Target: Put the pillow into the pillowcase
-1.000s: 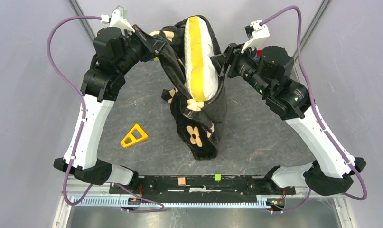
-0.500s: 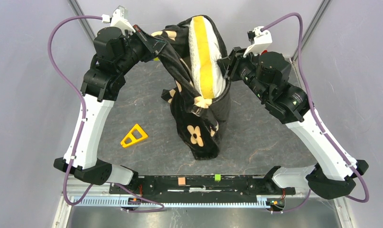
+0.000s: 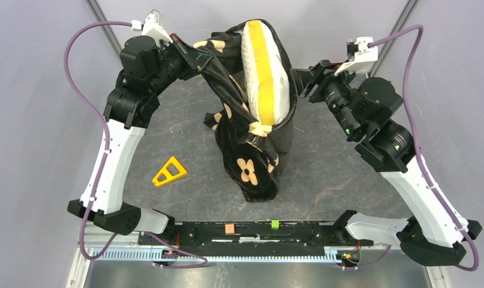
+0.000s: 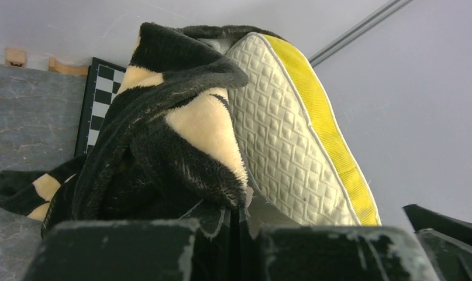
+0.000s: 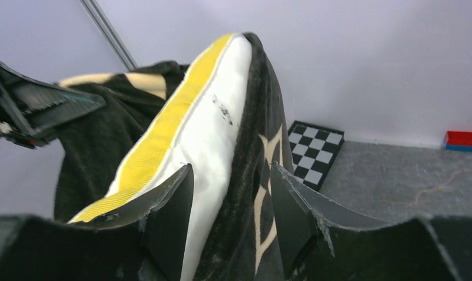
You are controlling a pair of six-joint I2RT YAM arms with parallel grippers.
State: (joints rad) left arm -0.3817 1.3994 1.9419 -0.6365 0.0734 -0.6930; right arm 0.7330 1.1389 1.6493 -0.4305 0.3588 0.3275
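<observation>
The cream-white pillow [image 3: 264,66] with its yellow band stands on end inside the black flowered pillowcase [image 3: 251,162]. Its upper half sticks out of the case mouth. My left gripper [image 3: 189,56] is shut on the left rim of the pillowcase and holds it raised; in the left wrist view the plush rim [image 4: 181,158] is pinched at the jaws [image 4: 245,205], with the pillow [image 4: 280,134] just to the right. My right gripper [image 3: 303,78] is open at the right side of the case mouth. In the right wrist view the pillow [image 5: 213,123] and the case rim [image 5: 254,140] lie between its spread fingers [image 5: 231,168].
A yellow triangular block [image 3: 170,171] lies on the grey mat at front left. A black-and-white checkered board [image 5: 316,149] lies at the back behind the case, and a red-and-blue block [image 5: 462,141] sits by the back wall. Small orange [image 3: 230,228] and green [image 3: 274,224] blocks sit on the front rail.
My right arm has swung right, its gripper now at the case's right rim. The pillow top and the case mouth have shifted right. The left gripper has held still.
</observation>
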